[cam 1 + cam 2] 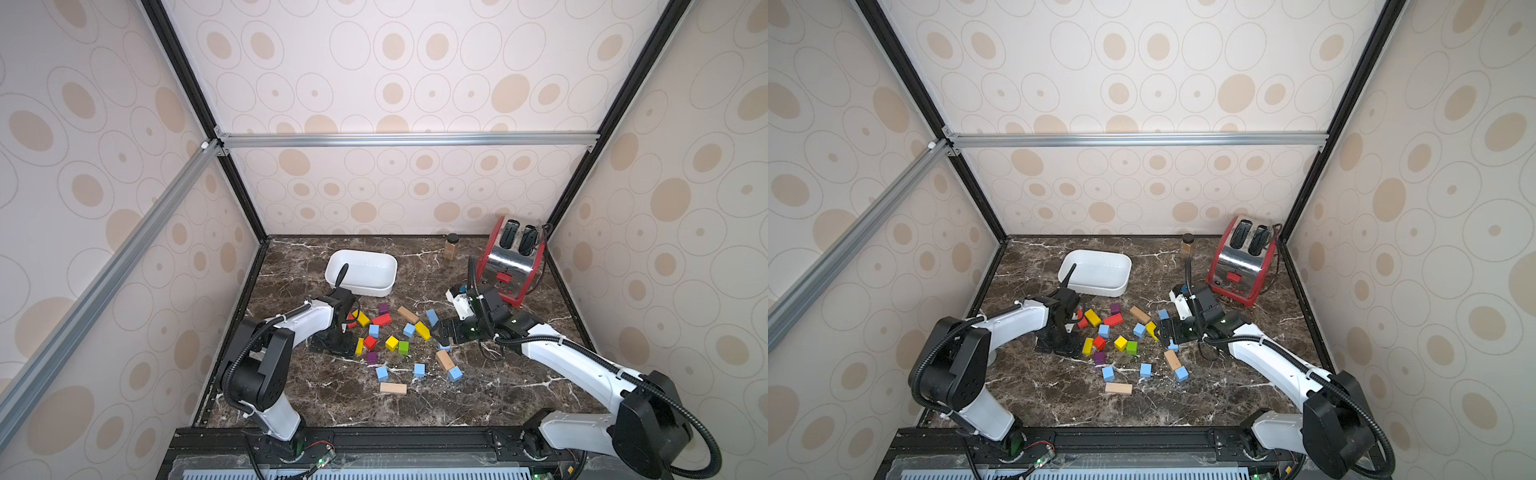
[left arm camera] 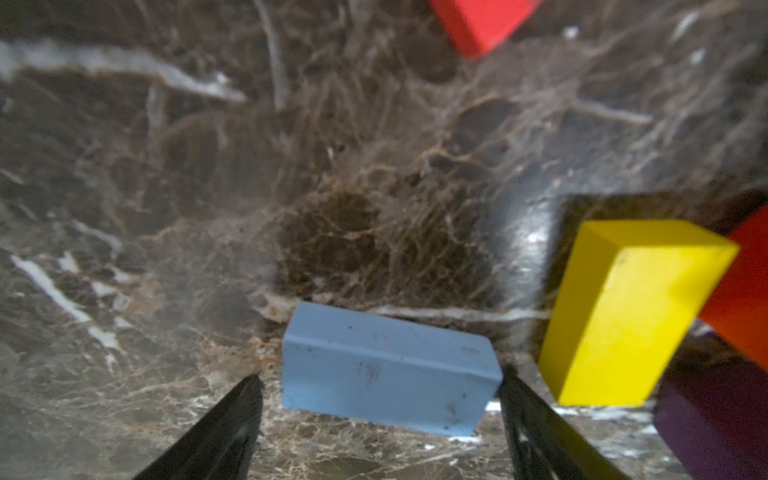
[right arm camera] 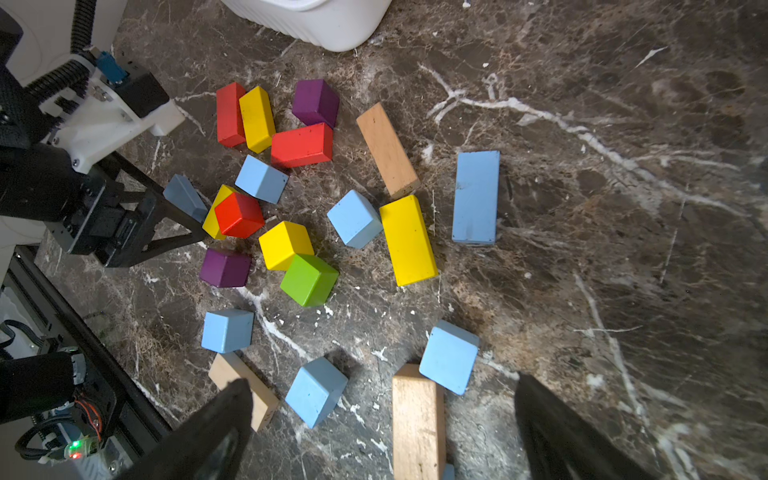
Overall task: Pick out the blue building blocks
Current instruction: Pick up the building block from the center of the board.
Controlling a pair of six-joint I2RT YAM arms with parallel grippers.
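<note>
Right gripper (image 3: 384,382) gapes; left gripper (image 2: 380,375), unclenched, straddles blue brick (image 2: 386,361) (hidden in top views)

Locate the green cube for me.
In a top view, the green cube sits mid-pile on the marble table, touching a yellow cube on the robot's left.

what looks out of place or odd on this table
A red toaster and a small brown jar stand at the back right, unrelated to the scattered toy blocks. Nothing looks spilled or broken.
</note>
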